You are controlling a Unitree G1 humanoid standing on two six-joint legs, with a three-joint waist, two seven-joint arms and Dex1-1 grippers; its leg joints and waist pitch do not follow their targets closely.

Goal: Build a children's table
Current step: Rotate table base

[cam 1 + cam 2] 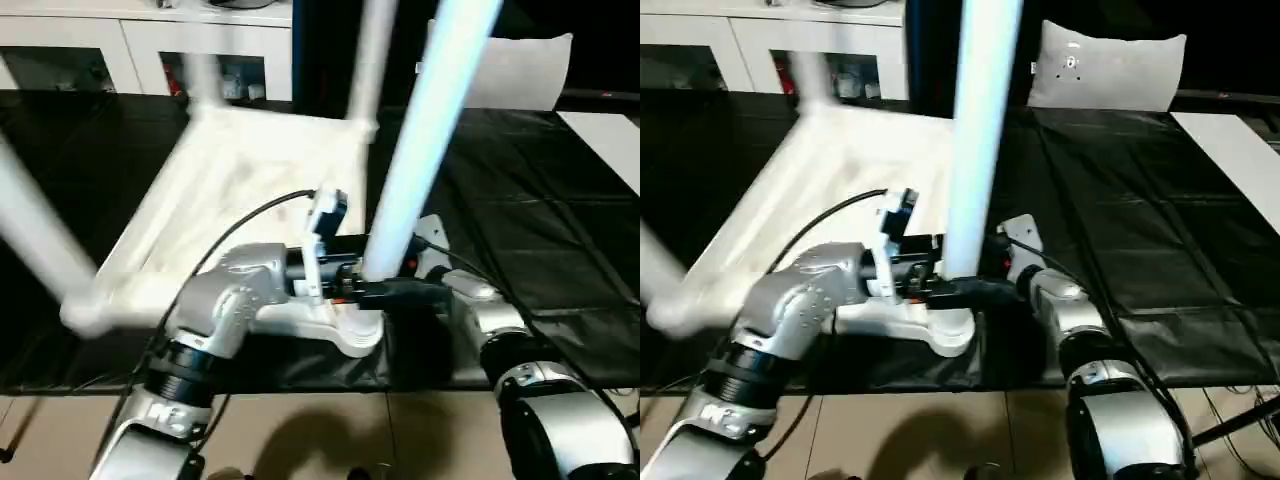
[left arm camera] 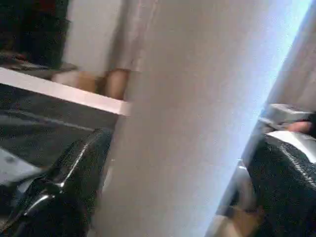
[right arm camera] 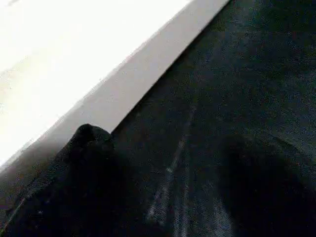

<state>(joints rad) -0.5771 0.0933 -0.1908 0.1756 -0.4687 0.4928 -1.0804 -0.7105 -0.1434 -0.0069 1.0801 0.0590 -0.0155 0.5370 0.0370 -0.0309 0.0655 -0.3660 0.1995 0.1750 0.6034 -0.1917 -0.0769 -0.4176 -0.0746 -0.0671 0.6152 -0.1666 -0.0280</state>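
Now seating near leg [image 1: 425, 150] upright in tabletop [image 1: 240, 190] corner socket [image 1: 360, 335] on black mat. Left gripper [image 1: 345, 280] fingers flanking leg wide, grip uncertain; right gripper [image 1: 415, 292] wide, empty. Keeping leg vertical.

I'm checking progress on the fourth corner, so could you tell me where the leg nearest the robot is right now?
In the head views the nearest leg stands upright in the table top's near right corner socket, between the left gripper's fingers.

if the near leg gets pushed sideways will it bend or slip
The near leg looks like stiff moulded plastic, so it probably won't bend. It stands tall from a corner socket, so a push may lever the table top. Its smooth round surface may slip between fingers.
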